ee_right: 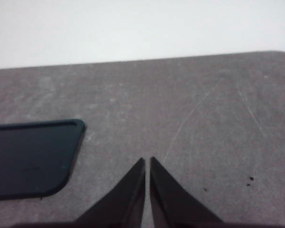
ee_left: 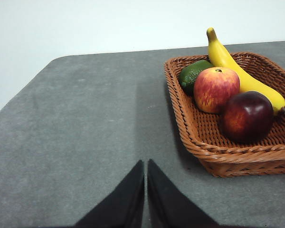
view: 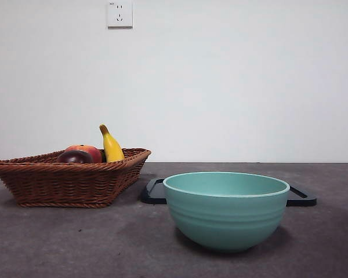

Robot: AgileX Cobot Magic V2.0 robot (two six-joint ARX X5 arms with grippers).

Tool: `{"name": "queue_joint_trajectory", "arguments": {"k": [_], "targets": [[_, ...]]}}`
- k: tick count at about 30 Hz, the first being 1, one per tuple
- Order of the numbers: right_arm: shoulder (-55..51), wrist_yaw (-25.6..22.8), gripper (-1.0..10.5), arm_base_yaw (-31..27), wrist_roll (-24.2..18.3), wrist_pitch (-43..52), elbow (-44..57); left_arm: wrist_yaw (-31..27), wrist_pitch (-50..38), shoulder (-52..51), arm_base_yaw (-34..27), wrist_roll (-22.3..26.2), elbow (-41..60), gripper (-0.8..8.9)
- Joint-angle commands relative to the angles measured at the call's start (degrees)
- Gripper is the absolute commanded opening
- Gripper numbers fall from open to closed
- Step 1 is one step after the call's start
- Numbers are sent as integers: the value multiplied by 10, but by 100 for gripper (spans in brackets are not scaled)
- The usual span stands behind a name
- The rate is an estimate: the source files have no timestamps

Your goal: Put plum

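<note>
Pincers wait at both sides with nothing held: the left pincer (ee_left: pixel 146 190) has its jaws pressed together over bare desk (ee_left: pixel 85 142), near the wicker basket (ee_left: pixel 190 137), and the right pincer (ee_right: pixel 147 190) is likewise closed and empty, just beside a corner of the black tray (ee_right: pixel 28 156). Nothing of the task looks begun. The plum (ee_left: pixel 247 116) lies in the basket at its near rim, touching the red-orange fruit (ee_left: pixel 215 88) and the banana (ee_left: pixel 242 76), with a green fruit (ee_left: pixel 192 73) at the far corner. In the front view the basket stands toward the desk's left edge, and the teal bowl (view: pixel 226 211) stands empty at the middle front, before the tray. Grasping, lifting and placing all remain; which vessel is meant the task does not say. Open desk lies between the left pincer and the basket, so its approach looks free, though the neighbouring fruit crowd the plum on two sides.
</note>
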State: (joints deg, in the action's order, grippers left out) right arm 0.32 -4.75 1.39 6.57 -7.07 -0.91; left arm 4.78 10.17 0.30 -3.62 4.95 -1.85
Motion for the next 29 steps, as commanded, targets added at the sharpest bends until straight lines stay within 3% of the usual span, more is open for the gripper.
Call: {"name": "queue_joint_trajectory", "arguments": {"k": [1,29], "targets": [[-1,-3,6,-1,9,-1,3,1,5,-1,-1,-4,12,8],[-1,2,6,-1,9,-20,3,1,5,-1,-1,-4,12,9]]}}
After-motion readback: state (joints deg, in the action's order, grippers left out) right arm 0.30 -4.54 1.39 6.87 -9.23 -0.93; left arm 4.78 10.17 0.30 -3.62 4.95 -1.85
